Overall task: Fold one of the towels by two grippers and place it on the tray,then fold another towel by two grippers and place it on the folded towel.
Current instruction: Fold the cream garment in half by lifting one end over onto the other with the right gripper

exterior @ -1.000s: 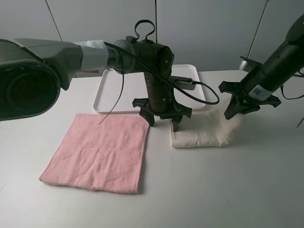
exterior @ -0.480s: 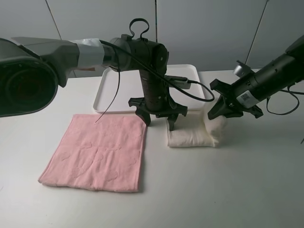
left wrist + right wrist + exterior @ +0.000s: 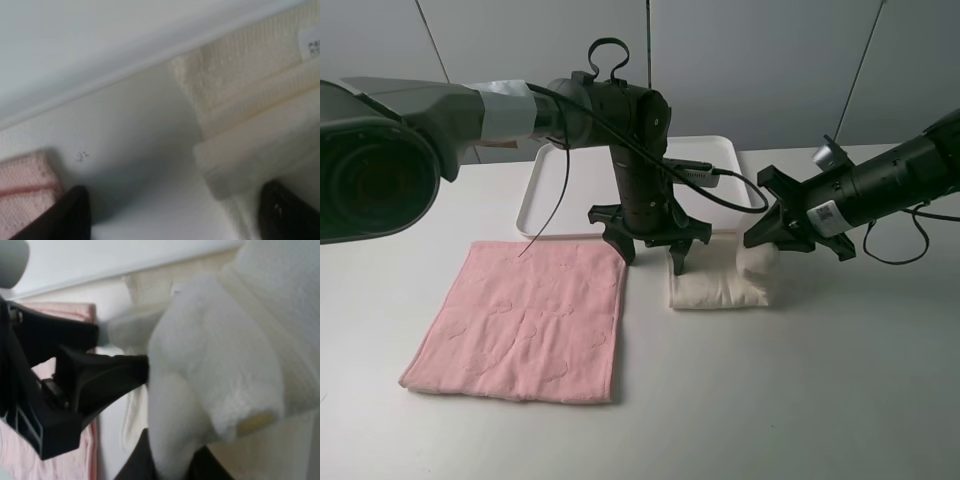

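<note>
The pink towel lies flat on the table, front left. The white tray sits behind it. The folded cream towel lies just in front of the tray's right part. Left gripper hangs with jaws wide apart at that towel's left end. Right gripper is clamped on its raised right edge.

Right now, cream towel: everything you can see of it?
The cream towel is off-white terry cloth, folded into a thick layered strip on the table, just in front of the tray and right of the pink towel, apart from it. Its right end is lifted and bunched, pinched in the shut jaws of the right gripper. The open jaws of the left gripper stand at its left end; contact unclear. A small white label shows.
</note>
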`<state>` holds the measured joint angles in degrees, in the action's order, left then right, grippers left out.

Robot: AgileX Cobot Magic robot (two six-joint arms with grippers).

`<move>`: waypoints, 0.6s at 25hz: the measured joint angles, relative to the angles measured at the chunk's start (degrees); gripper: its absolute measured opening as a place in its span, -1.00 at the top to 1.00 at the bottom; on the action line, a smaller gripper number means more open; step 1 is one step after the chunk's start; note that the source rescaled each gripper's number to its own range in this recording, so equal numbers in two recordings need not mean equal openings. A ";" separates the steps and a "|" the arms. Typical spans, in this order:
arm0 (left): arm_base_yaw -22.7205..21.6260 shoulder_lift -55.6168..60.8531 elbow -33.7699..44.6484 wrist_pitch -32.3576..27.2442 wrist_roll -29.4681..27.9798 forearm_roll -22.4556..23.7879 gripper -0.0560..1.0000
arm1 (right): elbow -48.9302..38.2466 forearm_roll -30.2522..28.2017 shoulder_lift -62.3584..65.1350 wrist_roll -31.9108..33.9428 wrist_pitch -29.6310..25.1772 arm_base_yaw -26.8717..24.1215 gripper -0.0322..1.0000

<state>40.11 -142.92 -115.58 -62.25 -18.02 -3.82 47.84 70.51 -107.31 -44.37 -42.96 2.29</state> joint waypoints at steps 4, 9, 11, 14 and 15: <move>0.00 0.00 0.00 0.00 0.11 0.00 -0.88 | -0.24 4.09 -2.70 -2.96 -0.23 1.13 0.81; 0.00 0.00 0.00 0.00 0.11 -0.13 -0.88 | -0.48 8.94 -5.02 -6.20 -0.23 3.01 0.81; 0.00 0.00 0.00 0.00 0.11 -0.13 -0.88 | -0.48 10.36 -5.43 -7.57 -0.35 3.50 0.81; 0.00 0.00 0.00 0.00 0.11 -0.13 -0.88 | -0.48 11.39 -5.70 -8.57 -1.73 3.62 0.81; 0.00 0.00 0.00 0.00 0.22 -0.13 -0.88 | -0.48 11.39 -5.83 -8.71 -2.11 3.62 0.81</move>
<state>40.11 -142.92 -115.58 -62.25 -17.80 -3.95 47.36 81.91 -113.15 -53.08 -45.06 5.91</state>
